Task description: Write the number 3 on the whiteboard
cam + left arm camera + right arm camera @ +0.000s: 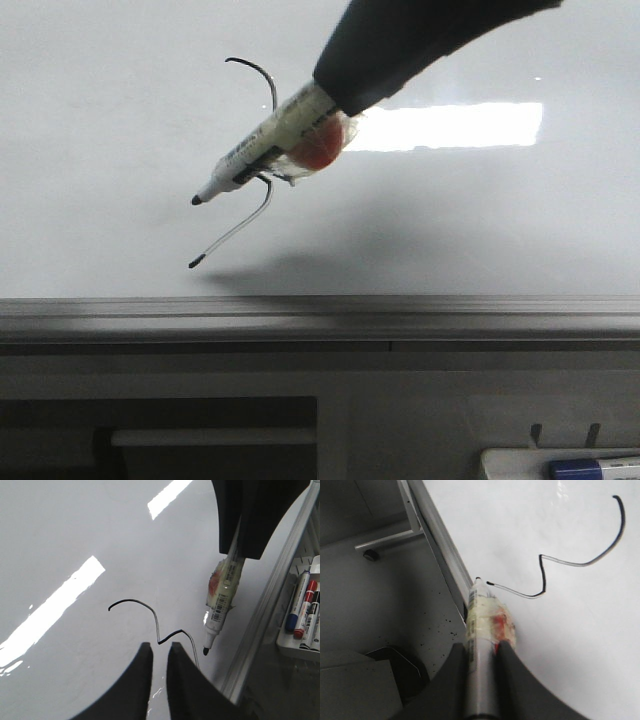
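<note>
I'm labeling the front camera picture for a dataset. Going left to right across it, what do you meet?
Lower tail's end dot of the number 3 → marker, tip at far left → right gripper holding it → bright light reflection on the whiteboard → blue-capped marker at the bottom corner.

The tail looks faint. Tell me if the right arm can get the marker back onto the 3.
Probably yes: the right gripper holds the marker just off the number 3, nothing between tip and whiteboard.

Whiteboard (120, 120) glossy, smooth, reflective; bottom rail (320, 318) brushed grey metal; marker (262, 147) plastic, wrapped in shiny tape; fingers (190, 690) matt black.
</note>
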`<state>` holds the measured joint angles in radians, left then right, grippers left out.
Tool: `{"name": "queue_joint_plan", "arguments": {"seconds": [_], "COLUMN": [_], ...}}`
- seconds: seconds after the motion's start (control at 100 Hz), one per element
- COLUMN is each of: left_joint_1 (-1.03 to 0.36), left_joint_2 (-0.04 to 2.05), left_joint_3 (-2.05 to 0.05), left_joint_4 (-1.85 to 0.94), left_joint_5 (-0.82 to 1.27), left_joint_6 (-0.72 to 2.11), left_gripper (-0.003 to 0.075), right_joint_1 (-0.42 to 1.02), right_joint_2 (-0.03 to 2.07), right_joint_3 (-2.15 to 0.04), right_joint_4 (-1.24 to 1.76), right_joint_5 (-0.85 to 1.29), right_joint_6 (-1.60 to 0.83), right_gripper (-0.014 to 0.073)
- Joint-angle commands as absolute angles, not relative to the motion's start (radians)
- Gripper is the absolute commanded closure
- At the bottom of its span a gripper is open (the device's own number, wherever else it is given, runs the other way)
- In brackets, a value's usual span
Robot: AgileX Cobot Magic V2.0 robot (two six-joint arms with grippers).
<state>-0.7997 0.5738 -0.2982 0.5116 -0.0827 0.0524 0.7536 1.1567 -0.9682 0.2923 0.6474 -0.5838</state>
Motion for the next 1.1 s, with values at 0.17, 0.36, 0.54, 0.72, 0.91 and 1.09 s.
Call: {"name": "queue_joint_plan", "arguments": {"seconds": [0.17, 0.36, 0.54, 0.72, 0.91, 1.09], "left_joint_1": [-0.803, -0.803, -0.803, -0.803, -0.803, -0.803], "left_joint_2": [0.745, 0.919, 1.027, 1.044, 1.044, 1.044], "left_joint_3": [-0.328, -0.332, -0.375, -0.417, -0.417, -0.417], "left_joint_4": [0.537, 0.637, 0.583, 0.564, 0.57, 0.57], "left_joint_5": [-0.322, -0.399, -0.45, -0.438, -0.383, -0.382], "left_joint_6": [0.042, 0.042, 0.042, 0.051, 0.054, 0.054], "left_gripper": [0.0345, 0.0357, 0.0357, 0.0357, 0.0357, 0.0376], "right_joint_1": [0.755, 0.769, 0.796, 0.8, 0.831, 0.832], "right_joint_2": [1.135, 1.14, 1.152, 1.183, 1.187, 1.189], "right_joint_3": [-0.995, -1.027, -1.046, -1.048, -1.077, -1.085], "right_joint_4": [0.29, 0.284, 0.266, 0.268, 0.268, 0.268], "right_joint_5": [0.601, 0.598, 0.632, 0.666, 0.645, 0.669], "right_joint_6": [-0.584, -0.584, -0.584, -0.584, -0.584, -0.582], "right_gripper": [0.0656, 0.0656, 0.0655, 0.0655, 0.0655, 0.0655]}}
